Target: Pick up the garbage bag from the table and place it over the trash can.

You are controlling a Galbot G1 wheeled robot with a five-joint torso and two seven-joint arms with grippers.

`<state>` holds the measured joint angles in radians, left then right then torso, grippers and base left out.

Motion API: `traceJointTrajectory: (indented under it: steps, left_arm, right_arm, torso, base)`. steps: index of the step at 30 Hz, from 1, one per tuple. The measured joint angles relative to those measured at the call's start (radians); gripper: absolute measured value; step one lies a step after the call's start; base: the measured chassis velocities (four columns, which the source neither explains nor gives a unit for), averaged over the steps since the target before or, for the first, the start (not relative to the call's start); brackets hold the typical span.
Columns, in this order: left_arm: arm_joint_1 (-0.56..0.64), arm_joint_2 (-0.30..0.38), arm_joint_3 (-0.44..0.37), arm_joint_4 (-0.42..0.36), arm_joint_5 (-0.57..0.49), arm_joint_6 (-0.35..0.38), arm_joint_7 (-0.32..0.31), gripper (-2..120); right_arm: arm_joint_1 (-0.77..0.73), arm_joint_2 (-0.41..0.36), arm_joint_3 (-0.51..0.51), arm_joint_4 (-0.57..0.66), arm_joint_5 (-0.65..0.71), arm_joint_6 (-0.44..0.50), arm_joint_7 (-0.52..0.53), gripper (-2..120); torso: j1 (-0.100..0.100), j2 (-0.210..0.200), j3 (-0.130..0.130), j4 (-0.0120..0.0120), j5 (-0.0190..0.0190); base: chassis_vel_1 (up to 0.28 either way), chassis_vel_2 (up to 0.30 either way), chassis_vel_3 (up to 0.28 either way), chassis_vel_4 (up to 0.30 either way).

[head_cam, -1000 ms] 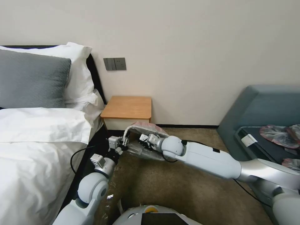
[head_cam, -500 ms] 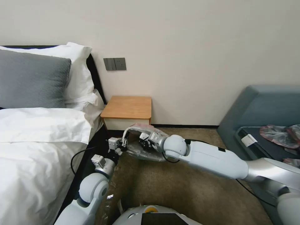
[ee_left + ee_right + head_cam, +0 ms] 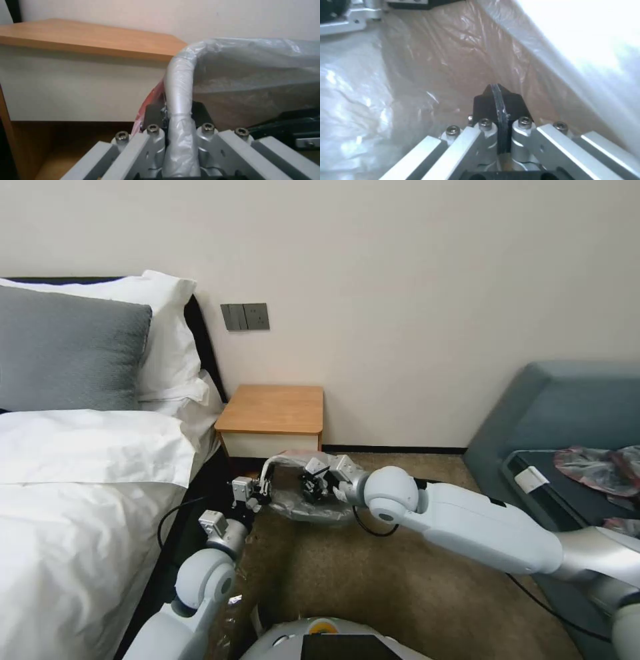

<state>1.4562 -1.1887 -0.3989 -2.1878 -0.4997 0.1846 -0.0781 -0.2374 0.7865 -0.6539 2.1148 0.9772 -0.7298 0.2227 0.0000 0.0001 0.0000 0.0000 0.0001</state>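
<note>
Your left gripper (image 3: 178, 120) has its jaws clamped on the cream plastic trash can's (image 3: 180, 75) bag-covered rim. The crinkly translucent grey garbage bag (image 3: 313, 493) drapes the can, 6 o'clock of the light wooden tabletop (image 3: 273, 410). Right gripper (image 3: 498, 105) is inside the bag, jaws closed, holding nothing.

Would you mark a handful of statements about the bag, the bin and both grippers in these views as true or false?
1. The left gripper is clamped on the bin rim with the garbage bag film over it. True.
2. The garbage bag lies on the table. False: it is draped over the trash can on the floor in front of the table.
3. The right gripper is shut, inside the bag's opening. True.
4. The right gripper is holding the bin rim. False: its pads meet with nothing visible between them, and film surrounds it.
5. The table top carries several flat bags. False: those lie on the dark tray at the robot's right.
</note>
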Motion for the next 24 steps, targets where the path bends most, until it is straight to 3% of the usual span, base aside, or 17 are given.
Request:
traceJointTrajectory:
  steps: [10,16,20,24]
  left_arm:
    - [-0.002,-0.001,0.003,0.02,-0.001,0.004,-0.008,5]
    - [0.0,0.002,0.003,0.021,-0.014,0.007,-0.018,5]
    - [0.003,0.005,0.002,0.027,-0.016,0.007,-0.026,5]
    - [0.004,0.006,0.003,0.037,-0.037,0.008,-0.061,5]
  right_arm:
    - [-0.064,-0.028,0.069,0.054,0.047,0.016,0.003,0]
    - [-0.138,-0.047,0.13,0.075,0.098,0.072,0.018,0]
    - [-0.206,-0.061,0.192,0.098,0.108,0.104,0.024,0]
    - [-0.342,-0.097,0.346,0.158,0.101,0.143,0.025,0]
  torso:
    - [0.0,0.0,0.0,0.0,-0.0001]
    - [0.0,0.0,0.0,0.0001,0.0]
    - [0.0,0.0,0.0,0.0002,0.0001]
    - [0.0,0.0,0.0,0.0003,0.0001]
  base:
    - [0.0,0.0,0.0,0.0]
    - [0.0,0.0,0.0,0.0]
    - [0.0,0.0,0.0,0.0]
    - [0.0,0.0,0.0,0.0]
